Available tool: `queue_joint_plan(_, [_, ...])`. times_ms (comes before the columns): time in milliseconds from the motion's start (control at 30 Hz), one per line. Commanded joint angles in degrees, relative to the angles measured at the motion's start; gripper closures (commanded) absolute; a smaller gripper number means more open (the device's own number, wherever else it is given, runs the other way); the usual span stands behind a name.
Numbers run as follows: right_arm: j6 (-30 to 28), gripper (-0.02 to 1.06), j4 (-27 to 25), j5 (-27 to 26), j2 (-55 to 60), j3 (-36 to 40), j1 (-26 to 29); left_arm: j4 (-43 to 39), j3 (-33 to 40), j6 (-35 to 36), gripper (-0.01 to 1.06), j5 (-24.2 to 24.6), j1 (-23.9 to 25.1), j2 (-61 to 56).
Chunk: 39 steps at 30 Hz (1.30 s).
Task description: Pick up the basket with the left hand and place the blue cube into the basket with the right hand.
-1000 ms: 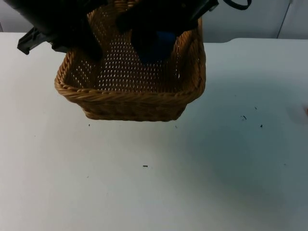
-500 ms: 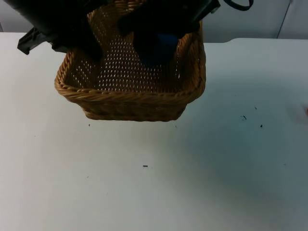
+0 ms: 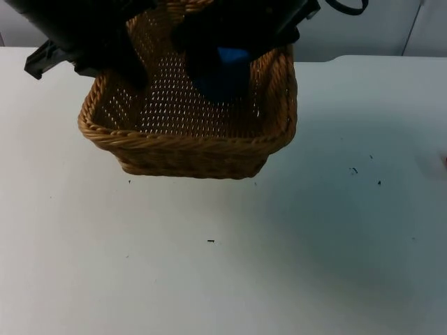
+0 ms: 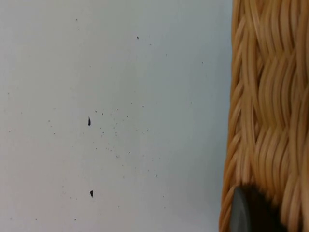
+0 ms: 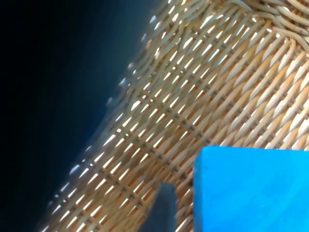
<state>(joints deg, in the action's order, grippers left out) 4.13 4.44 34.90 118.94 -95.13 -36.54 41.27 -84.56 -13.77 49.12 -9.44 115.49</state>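
The wicker basket (image 3: 188, 150) hangs above the table at the back, slightly tilted. My left gripper (image 3: 129, 66) is shut on its left rim; in the left wrist view its black fingertip (image 4: 251, 212) presses on the woven wall (image 4: 270, 111). My right gripper (image 3: 216, 66) reaches down inside the basket beside the blue cube (image 3: 227, 70). The right wrist view has the blue cube (image 5: 251, 191) over the basket's weave (image 5: 193, 96). A thin strip of wicker shows between the cube and the fingertip (image 5: 165, 208), so the right gripper stands open.
The white table (image 3: 223, 265) spreads out in front of the basket, with a few small dark specks (image 3: 210, 241). The grey partition wall (image 3: 370, 28) closes off the back.
The blue cube and my right gripper have shifted a little to the left inside the basket. The basket itself has barely moved.
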Motion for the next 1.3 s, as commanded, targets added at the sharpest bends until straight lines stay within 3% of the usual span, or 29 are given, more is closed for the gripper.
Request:
queue_joint_plan(0, [-0.2,0.22,0.2,-0.4,-0.3,-0.5,0.1,2.1,0.0,0.3,1.05,-0.1,-0.5,-0.6])
queue_joint_plan(733, [-0.1,0.22,0.2,-2.8,-0.3,-0.5,0.1,2.0,0.0,-0.5,1.05,0.0,-0.5,-0.6])
queue_joint_plan(933, [-0.1,0.0,0.2,-3.0,-0.3,-0.5,0.1,2.0,0.0,-0.5,1.05,0.0,-0.5,-0.6])
queue_joint_plan(1267, [-0.1,0.0,0.2,-3.3,-2.2,-0.5,0.1,1.9,0.0,-0.6,1.05,0.0,-0.5,-0.6])
